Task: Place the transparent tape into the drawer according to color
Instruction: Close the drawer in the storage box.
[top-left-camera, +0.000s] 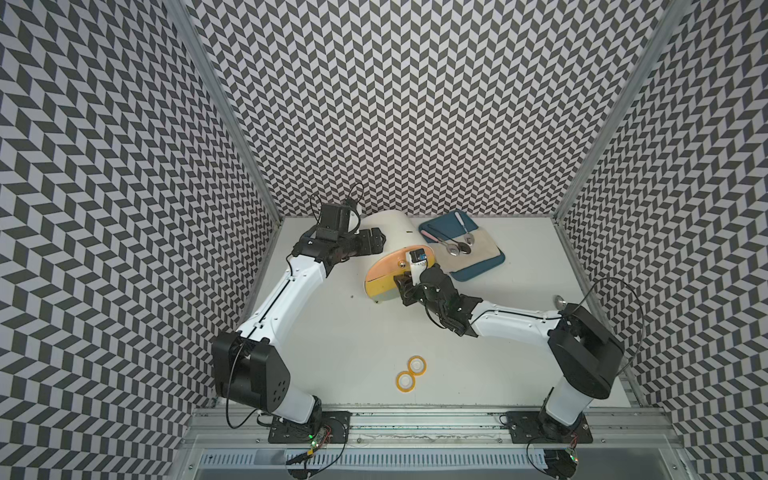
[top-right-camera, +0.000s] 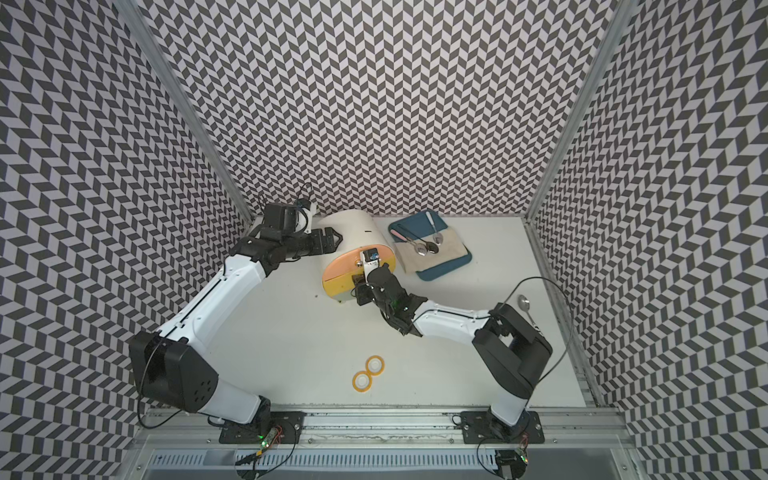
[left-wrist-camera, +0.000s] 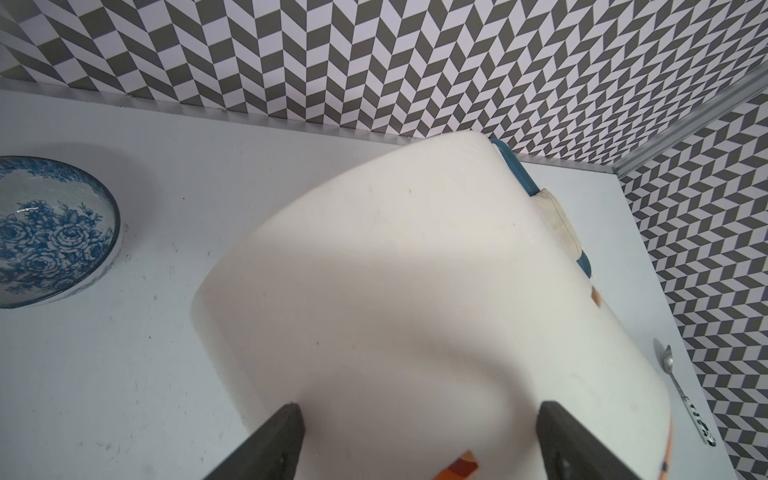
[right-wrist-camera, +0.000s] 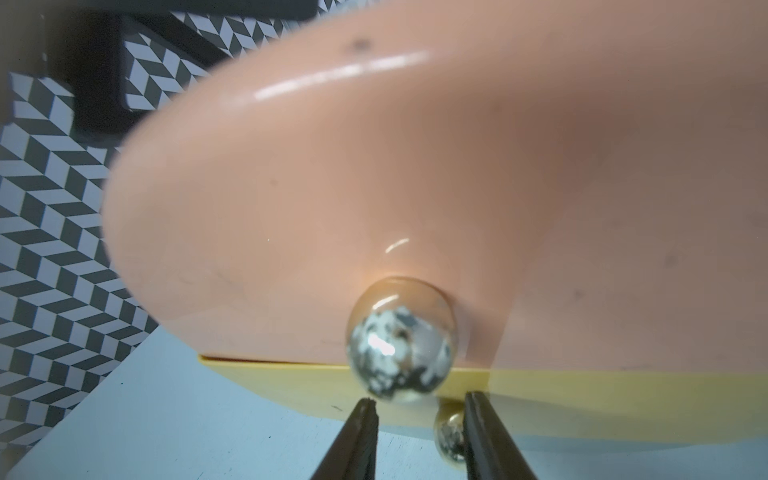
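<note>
Right wrist view: yellow drawer's knob (right-wrist-camera: 449, 436) is flanked by the right gripper (right-wrist-camera: 419, 399), pinch unconfirmed; left gripper (left-wrist-camera: 419, 405) is spread wide by the cabinet (left-wrist-camera: 415, 270). Yellow tapes (top-left-camera: 424, 365) are seen on the counter (top-left-camera: 332, 332), lower centre in a top view. A straight pull is needed next.

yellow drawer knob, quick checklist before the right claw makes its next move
1. yellow drawer's knob between the fingers of the right claw: ok, but it hugs one finger
2. right claw closed on that knob: not ok, a gap shows at the other finger
3. pink drawer's knob clear of the claw: cannot tell, it looms close to the tips
4. left claw steadying the white cabinet: cannot tell, it is wide open astride it and contact is hidden
5. yellow tape rings clear of both arms: ok, lying flat and touching each other
</note>
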